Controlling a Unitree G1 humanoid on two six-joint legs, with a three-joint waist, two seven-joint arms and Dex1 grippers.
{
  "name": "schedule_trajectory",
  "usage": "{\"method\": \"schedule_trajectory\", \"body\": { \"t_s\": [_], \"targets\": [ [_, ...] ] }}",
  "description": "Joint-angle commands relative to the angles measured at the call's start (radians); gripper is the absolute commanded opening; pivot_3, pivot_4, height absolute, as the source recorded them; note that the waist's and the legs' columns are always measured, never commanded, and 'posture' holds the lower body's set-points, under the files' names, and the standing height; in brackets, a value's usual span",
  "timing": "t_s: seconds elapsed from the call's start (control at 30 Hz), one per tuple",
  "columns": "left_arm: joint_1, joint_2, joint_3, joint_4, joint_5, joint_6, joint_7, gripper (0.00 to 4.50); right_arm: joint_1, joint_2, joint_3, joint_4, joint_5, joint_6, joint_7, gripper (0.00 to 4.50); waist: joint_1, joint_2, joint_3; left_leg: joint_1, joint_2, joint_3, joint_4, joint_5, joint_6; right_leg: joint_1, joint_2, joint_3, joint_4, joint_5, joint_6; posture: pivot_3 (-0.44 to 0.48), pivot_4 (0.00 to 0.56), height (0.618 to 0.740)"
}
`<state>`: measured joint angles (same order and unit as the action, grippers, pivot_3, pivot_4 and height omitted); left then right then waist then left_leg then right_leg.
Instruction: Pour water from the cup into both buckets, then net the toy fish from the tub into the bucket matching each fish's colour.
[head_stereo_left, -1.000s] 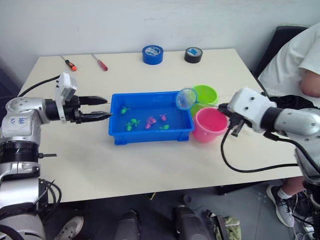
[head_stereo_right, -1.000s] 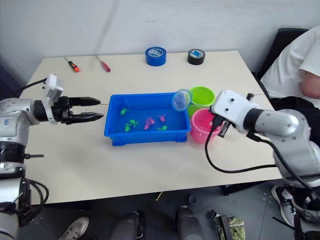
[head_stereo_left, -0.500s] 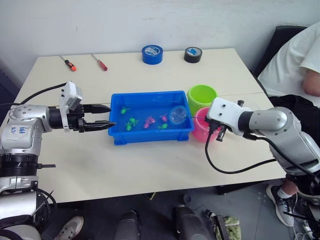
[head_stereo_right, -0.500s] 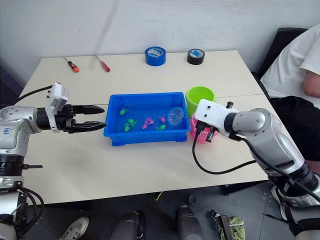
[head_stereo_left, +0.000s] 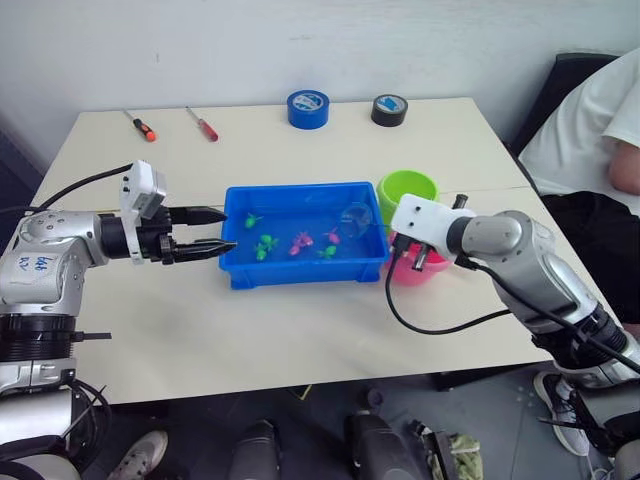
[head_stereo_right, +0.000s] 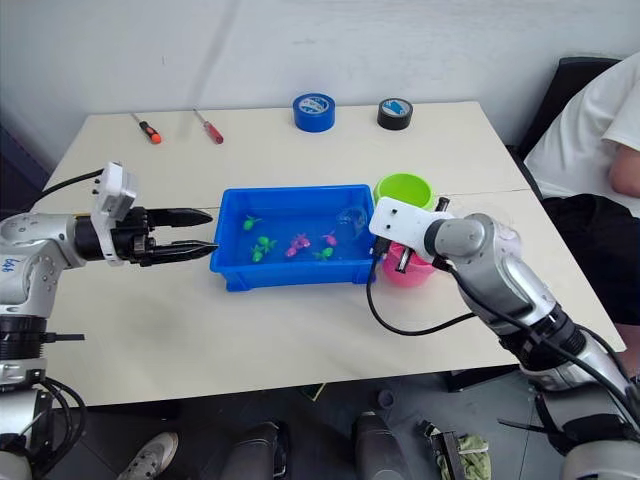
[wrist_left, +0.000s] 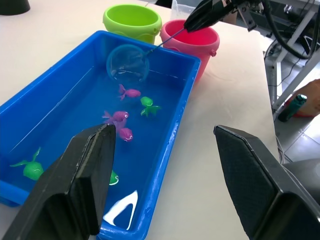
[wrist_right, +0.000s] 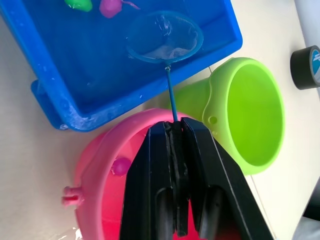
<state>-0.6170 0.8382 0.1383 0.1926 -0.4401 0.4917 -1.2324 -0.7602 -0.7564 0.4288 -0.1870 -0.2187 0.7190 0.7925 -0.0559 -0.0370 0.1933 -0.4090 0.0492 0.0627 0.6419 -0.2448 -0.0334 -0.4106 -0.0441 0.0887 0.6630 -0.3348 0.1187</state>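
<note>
My right gripper (wrist_right: 176, 131) is clamped on the net (wrist_right: 164, 36) handle, left gripper (head_stereo_left: 222, 231) apart. Hoop over tub (head_stereo_left: 232, 272) water; thin handle could twist and spill a fish (head_stereo_left: 297, 242).

My right arm covers most of the round pink plastic bucket (head_stereo_left: 414, 268) from the head views. The clear plastic measuring cup (wrist_left: 181, 8) is cut off by my left wrist view's edge.

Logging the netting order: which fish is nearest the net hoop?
The pink fish just beside the net hoop; the other pink and green fish lie farther along the tub.
</note>
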Motion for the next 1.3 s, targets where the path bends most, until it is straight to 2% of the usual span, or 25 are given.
{"method": "schedule_trajectory", "body": {
  "t_s": [0.03,0.7,0.9,1.3],
  "targets": [
    [0.011,0.013,0.03,-0.054,-0.028,0.015,0.013,3.46,-0.01,-0.003,-0.003,0.015,-0.041,-0.016,-0.002,0.0,0.002,0.0,0.0,0.0,0.0,0.0,0.0,0.0,0.0,0.0,0.0,0.0,0.0,0.0,0.0,0.0,0.15,0.734],
    [0.047,0.025,0.051,-0.121,-0.059,0.067,0.053,3.46,0.008,0.052,-0.031,-0.016,-0.026,0.027,0.068,0.0,0.001,0.0,0.0,-0.001,0.0,0.0,0.002,-0.001,0.0,0.0,0.0,0.0,0.0,0.0,0.0,0.0,0.15,0.734],
    [0.041,0.023,0.046,-0.119,-0.06,0.067,0.056,3.46,-0.002,0.07,-0.06,-0.046,0.011,0.097,0.075,0.0,-0.001,0.0,0.0,-0.001,0.0,0.0,0.002,-0.001,0.0,0.0,0.0,0.0,0.0,0.0,0.0,0.0,0.15,0.734],
    [0.011,0.013,0.028,-0.092,-0.053,0.059,0.051,3.46,-0.064,0.087,-0.202,-0.151,0.182,0.359,0.09,0.0,-0.001,0.0,0.0,-0.001,0.0,0.0,0.001,-0.001,0.0,0.0,0.0,0.0,-0.001,0.0,0.0,0.0,0.15,0.734]
  ]
}}
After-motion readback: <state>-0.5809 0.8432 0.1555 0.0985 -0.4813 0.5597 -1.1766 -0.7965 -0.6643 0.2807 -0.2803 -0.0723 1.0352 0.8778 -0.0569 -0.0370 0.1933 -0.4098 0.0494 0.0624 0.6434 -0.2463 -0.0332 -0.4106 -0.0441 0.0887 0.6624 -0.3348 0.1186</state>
